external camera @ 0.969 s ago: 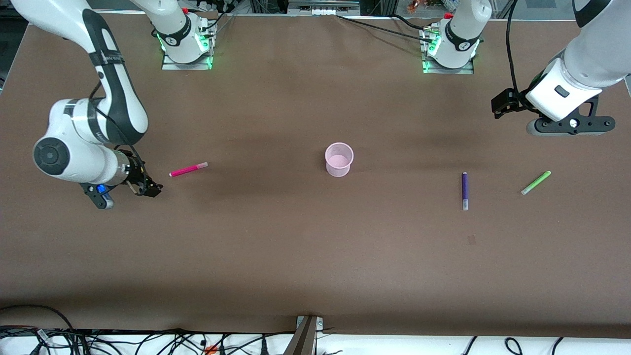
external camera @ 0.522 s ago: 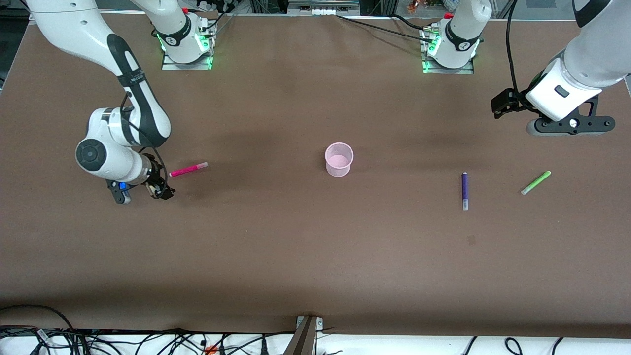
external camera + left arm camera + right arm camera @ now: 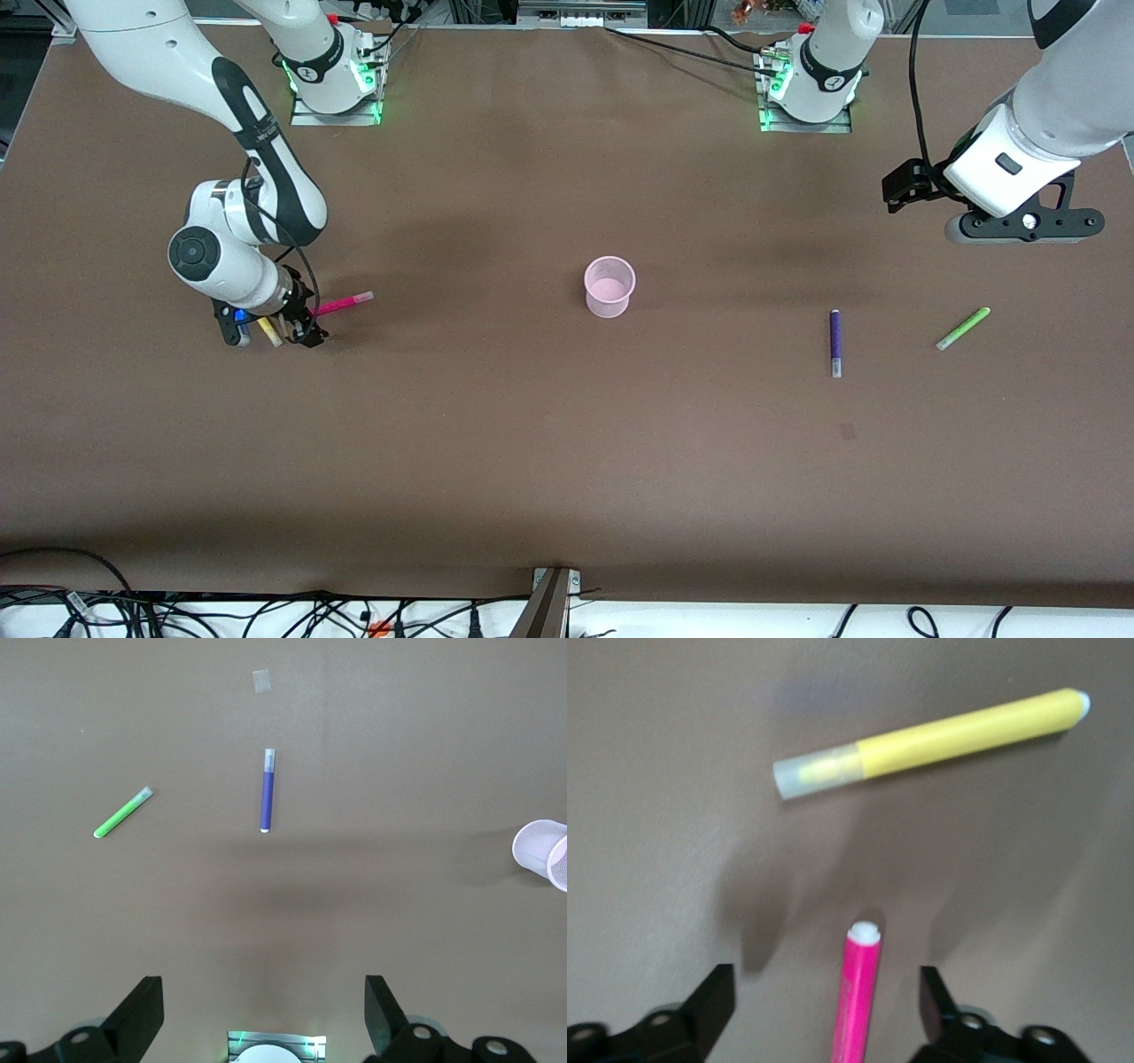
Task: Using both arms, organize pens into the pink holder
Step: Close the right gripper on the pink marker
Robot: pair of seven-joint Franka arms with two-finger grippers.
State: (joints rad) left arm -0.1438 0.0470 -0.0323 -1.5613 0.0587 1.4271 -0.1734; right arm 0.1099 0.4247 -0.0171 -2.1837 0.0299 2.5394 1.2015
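Your right gripper [image 3: 297, 330] has slid in over the pink pen's [image 3: 339, 306] end, spread wide; left gripper [image 3: 264, 1014] waits, released.

A brown table [image 3: 567, 461] (one small tape scrap [image 3: 847, 431] stuck on it); cables [image 3: 266, 616] along its near edge.
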